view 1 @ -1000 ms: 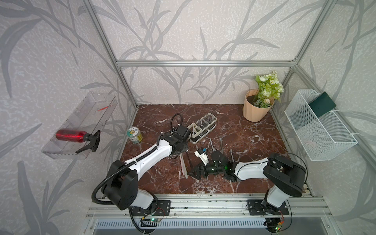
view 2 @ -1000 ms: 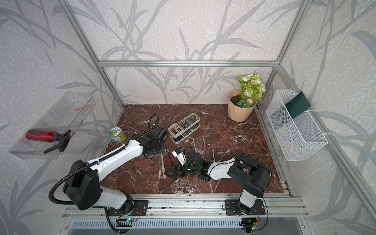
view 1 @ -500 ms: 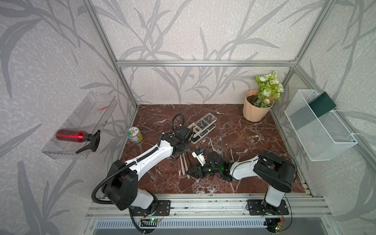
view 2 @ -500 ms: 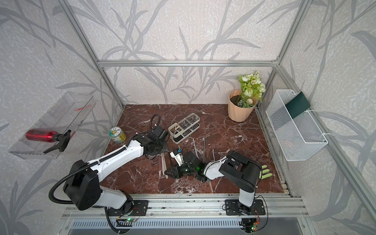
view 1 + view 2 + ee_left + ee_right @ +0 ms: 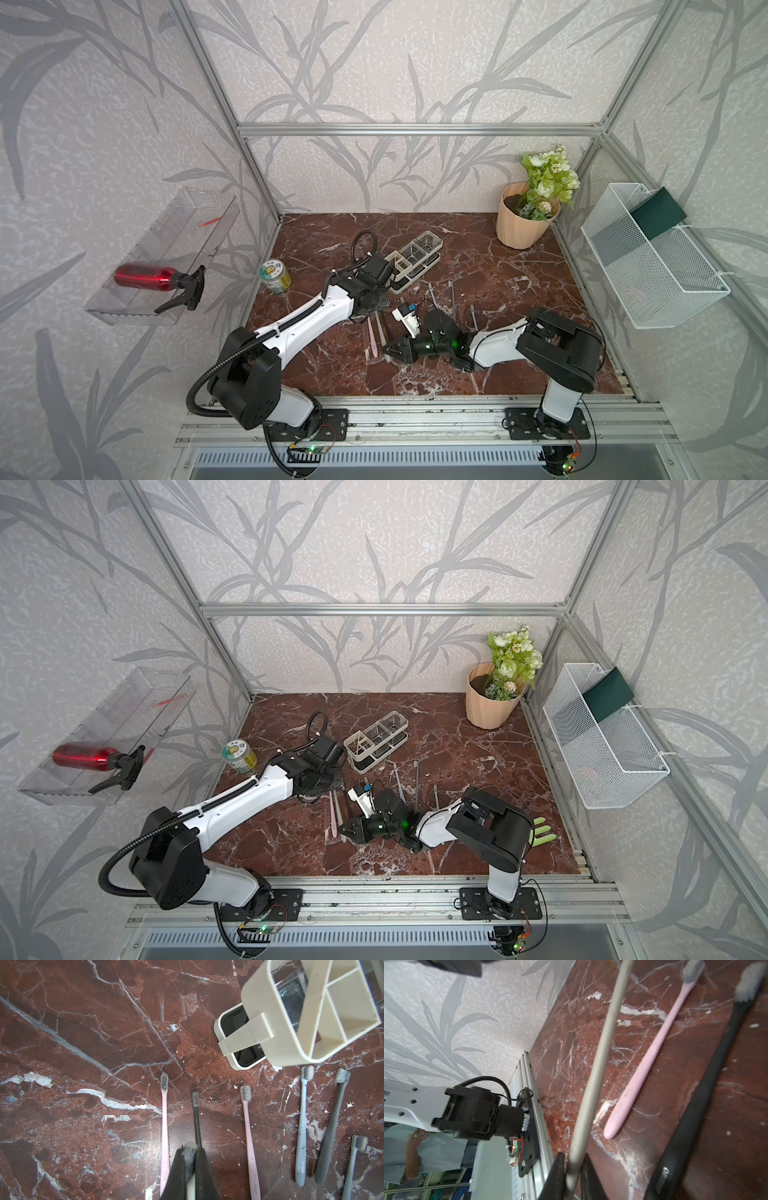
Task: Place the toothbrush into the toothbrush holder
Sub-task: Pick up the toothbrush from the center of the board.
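A cream-grey toothbrush (image 5: 598,1053) hangs just above the marble, gripped at both ends. My left gripper (image 5: 190,1151) is shut on its bristle head. My right gripper (image 5: 573,1156) is shut on the end of its handle. In both top views the two grippers sit close together mid-table, the left gripper (image 5: 375,311) behind the right gripper (image 5: 389,348). The toothbrush holder (image 5: 411,259) (image 5: 376,739), a white frame with clear compartments on a white tray, stands upright just behind the left wrist and shows close up in the left wrist view (image 5: 259,1001).
Several other toothbrushes lie on the marble: a pink one (image 5: 165,1126), a black one (image 5: 196,1118) and a blue-grey one (image 5: 302,1126). A can (image 5: 274,276) stands at the left, a flower pot (image 5: 523,226) at the back right. A mesh basket (image 5: 648,257) hangs on the right wall.
My right gripper's jaws have closed onto the toothbrush handle, and the right arm's elbow has shifted. My left gripper stays shut on the brush head, hardly moved.
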Motion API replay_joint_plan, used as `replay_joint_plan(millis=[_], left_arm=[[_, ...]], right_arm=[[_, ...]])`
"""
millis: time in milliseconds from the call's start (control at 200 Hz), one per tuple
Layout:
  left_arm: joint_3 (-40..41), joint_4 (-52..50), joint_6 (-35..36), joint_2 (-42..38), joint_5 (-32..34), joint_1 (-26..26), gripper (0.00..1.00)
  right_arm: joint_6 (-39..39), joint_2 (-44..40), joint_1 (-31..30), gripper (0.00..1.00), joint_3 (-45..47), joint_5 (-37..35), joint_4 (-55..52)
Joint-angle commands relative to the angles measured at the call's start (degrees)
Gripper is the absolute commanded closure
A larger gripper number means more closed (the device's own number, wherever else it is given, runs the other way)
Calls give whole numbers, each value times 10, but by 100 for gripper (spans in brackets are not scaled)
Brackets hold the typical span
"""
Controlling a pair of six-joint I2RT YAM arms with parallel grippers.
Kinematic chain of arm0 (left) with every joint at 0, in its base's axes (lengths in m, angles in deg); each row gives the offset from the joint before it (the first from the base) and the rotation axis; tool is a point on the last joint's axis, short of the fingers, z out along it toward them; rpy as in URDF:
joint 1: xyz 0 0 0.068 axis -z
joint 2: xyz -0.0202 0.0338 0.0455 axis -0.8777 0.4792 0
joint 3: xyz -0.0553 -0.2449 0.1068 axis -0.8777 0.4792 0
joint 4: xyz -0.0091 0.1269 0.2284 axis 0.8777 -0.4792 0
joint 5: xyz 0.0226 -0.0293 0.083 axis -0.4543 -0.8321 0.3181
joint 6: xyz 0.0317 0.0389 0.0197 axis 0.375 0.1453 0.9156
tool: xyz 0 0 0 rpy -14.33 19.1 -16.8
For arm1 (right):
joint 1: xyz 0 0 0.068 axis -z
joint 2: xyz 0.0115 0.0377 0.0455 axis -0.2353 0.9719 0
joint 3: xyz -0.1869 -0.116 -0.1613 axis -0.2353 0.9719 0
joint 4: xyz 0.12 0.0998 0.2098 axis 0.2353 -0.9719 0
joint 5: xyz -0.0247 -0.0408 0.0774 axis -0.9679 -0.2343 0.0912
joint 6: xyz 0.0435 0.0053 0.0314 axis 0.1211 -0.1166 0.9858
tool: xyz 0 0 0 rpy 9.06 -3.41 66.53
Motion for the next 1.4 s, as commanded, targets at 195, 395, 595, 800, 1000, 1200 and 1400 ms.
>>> replay_joint_plan(millis=[195, 395, 595, 800, 1000, 1200, 1400], left_arm=[[-35, -20, -6, -1, -2, 3, 91], [-80, -80, 32, -14, -33, 1, 50], [-138, -192, 83, -16, -129, -24, 22], [-114, -186, 116, -26, -299, -82, 23], [-92, -187, 125, -14, -422, -124, 33], [-89, -165, 114, -12, -480, -133, 45], [-83, -206, 153, 0, -476, -133, 48]], right_arm=[[-23, -25, -6, 100, 2, 4, 23], [-65, -63, -6, 100, 25, -1, -23], [-141, -155, -6, 100, 48, -32, -162], [-217, -231, -6, 100, 37, -47, -284], [-271, -248, -6, 100, 29, -43, -338], [-280, -233, -2, 100, 19, -30, -346], [-281, -242, 7, 100, 19, -29, -343]])
